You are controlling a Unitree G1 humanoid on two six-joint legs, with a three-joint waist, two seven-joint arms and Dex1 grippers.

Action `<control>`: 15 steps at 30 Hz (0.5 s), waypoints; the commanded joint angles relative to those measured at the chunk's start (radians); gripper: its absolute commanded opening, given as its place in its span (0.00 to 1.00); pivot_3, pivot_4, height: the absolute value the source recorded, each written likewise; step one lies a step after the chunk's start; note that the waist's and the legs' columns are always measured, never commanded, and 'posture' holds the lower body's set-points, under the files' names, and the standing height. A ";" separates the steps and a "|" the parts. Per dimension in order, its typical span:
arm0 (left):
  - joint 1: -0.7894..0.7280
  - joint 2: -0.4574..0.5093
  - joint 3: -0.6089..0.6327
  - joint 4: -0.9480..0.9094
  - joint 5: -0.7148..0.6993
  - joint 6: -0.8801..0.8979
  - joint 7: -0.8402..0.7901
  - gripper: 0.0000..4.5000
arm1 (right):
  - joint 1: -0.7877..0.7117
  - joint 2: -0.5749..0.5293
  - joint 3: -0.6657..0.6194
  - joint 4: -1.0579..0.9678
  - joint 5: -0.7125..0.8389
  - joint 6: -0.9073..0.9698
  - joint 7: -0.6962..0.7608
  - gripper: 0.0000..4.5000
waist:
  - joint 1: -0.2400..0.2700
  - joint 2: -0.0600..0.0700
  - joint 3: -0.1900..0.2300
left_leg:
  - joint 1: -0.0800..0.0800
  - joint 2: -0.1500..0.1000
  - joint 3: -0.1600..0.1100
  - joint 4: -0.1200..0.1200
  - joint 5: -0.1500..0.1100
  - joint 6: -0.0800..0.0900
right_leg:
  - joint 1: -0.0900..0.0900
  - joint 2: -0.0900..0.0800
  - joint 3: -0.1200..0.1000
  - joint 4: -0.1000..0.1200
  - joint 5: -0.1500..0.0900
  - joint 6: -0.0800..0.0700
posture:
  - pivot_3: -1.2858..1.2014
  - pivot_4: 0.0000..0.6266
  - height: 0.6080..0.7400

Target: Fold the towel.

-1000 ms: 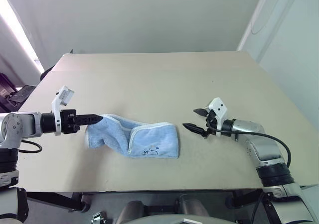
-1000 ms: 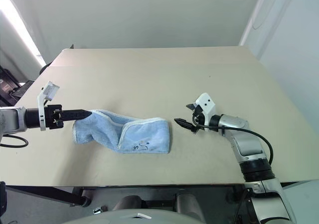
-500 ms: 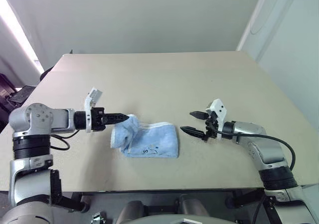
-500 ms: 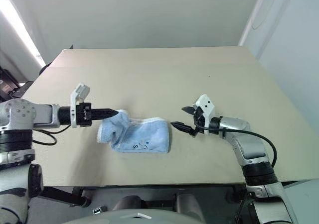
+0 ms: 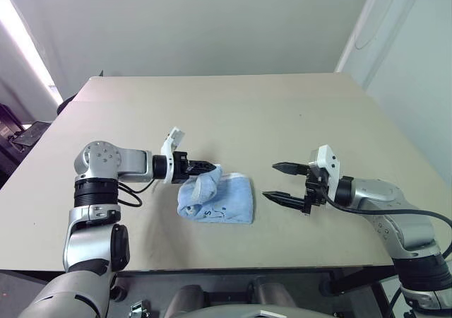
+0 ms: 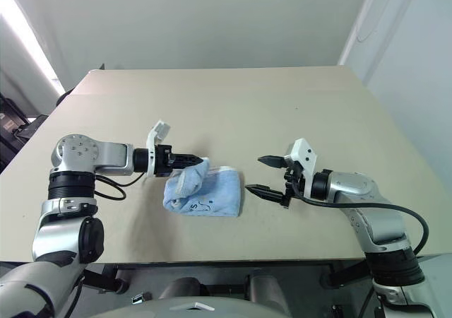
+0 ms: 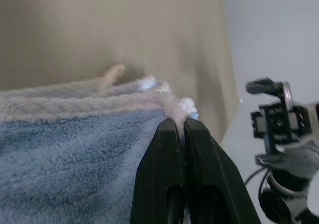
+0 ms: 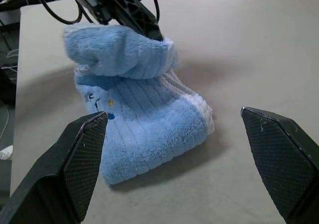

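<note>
Pinching a white-piped edge of the towel (image 5: 215, 198), the left hand (image 5: 209, 167) is clenched tight on the cloth, its two black fingers (image 7: 172, 149) pressed together with a tuft of terry poking out between their tips. One towel lies on the tabletop (image 5: 233, 113), bunched; the lifted flap is carried over the flat part and hides much of what lies under it, so how many layers are stacked cannot be told. The head views give the towel as a small blue heap with dark embroidered marks facing the near edge of the tabletop. The right wrist view shows more: the ribbed band of the lower layer, the rolled flap above it, and the left hand gripping that flap from the far side of the towel. The left wrist view shows the pinch itself up close. The right hand (image 5: 284, 181) hangs just off the towel's right side, apart from it, its two fingers spread wide and gripping nothing.
</note>
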 commanded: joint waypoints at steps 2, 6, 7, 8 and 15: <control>-0.017 -0.010 -0.045 -0.031 -0.089 0.006 0.081 0.01 | -0.003 -0.010 -0.010 -0.036 -0.006 -0.009 -0.024 1.00 | 0.000 0.000 0.000 | 0.000 0.000 0.000 0.000 0.000 0.000 | 0.000 0.000 0.000 0.000 0.000 0.000 | 0.52 0.00 1.00; -0.013 -0.060 -0.028 -0.052 -0.049 0.006 0.124 0.01 | -0.002 -0.006 -0.007 -0.028 -0.019 -0.015 -0.044 1.00 | 0.001 0.000 0.000 | 0.000 -0.001 0.000 0.000 0.000 -0.001 | 0.000 0.000 0.000 0.000 0.000 0.000 | 0.52 0.00 1.00; -0.008 -0.070 -0.027 -0.060 -0.017 0.006 0.136 0.01 | 0.000 -0.005 -0.007 -0.030 -0.019 -0.015 -0.046 1.00 | 0.001 0.000 0.000 | 0.000 -0.001 0.000 0.000 0.000 -0.001 | 0.000 0.000 0.000 0.000 0.000 0.000 | 0.52 0.00 1.00; -0.001 -0.081 -0.023 -0.066 0.003 -0.002 0.139 0.01 | 0.000 -0.005 -0.007 -0.031 -0.020 -0.015 -0.049 1.00 | 0.001 0.000 0.000 | 0.000 -0.001 0.000 0.000 0.000 -0.001 | 0.000 0.000 0.000 0.000 0.000 0.000 | 0.52 0.00 1.00; 0.047 -0.097 -0.050 -0.198 0.000 0.006 0.062 0.32 | 0.005 -0.012 -0.008 -0.024 -0.033 -0.019 -0.060 1.00 | 0.000 -0.001 0.000 | 0.000 -0.001 0.000 0.000 0.001 -0.001 | 0.000 0.001 0.000 0.000 0.000 -0.001 | 0.52 0.00 1.00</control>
